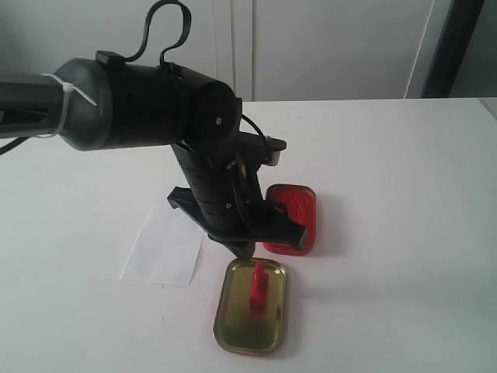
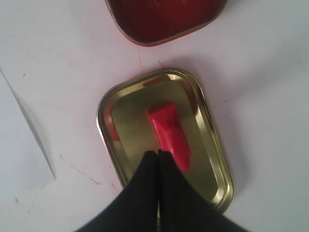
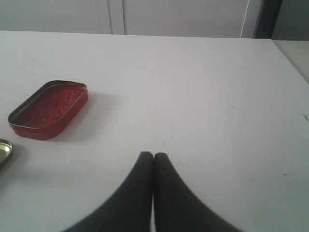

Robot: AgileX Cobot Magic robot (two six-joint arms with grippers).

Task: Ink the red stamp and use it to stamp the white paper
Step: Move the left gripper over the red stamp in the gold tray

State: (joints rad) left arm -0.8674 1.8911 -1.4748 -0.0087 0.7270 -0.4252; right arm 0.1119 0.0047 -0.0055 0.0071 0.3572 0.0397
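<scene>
Left pincer (image 2: 158, 153) shut, empty, tips just over stamp (image 2: 169, 135). Stamp upright in gold lid (image 2: 128, 123), well off desk's (image 1: 388, 194) far edge, beside paper (image 1: 167, 245). Right pincer (image 3: 153, 155) shut too, well apart, so left nearer. Needs opening before straddling it.

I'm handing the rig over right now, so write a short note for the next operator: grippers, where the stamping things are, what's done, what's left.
Left gripper: shut, empty, tips just over the red stamp.
Right gripper: shut, empty, over bare table.
The stamp stands upright in the gold tin lid. The open red ink pad tin is next to the lid. The white paper lies flat on the lid's other side.
Done: nothing visible; no print made out on the paper.
Left: open, grasp stamp, ink it, stamp paper.
</scene>
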